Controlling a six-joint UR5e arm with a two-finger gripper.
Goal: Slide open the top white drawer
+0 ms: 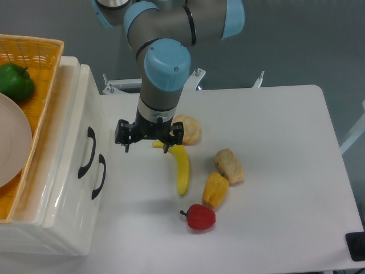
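Camera view: the glossy cream-white top drawer [74,120] with its curved black handle is seen at the left, while spread, empty black fingers [148,145] are held above the white surface [274,125] beside a yellow banana [182,168].

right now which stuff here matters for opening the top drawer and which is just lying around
For the job:
top white drawer, by its black handle
pincer, hanging above the table

Lying about:
banana
red pepper
yellow pepper
two bread pieces
green pepper in the wicker basket
lower drawer
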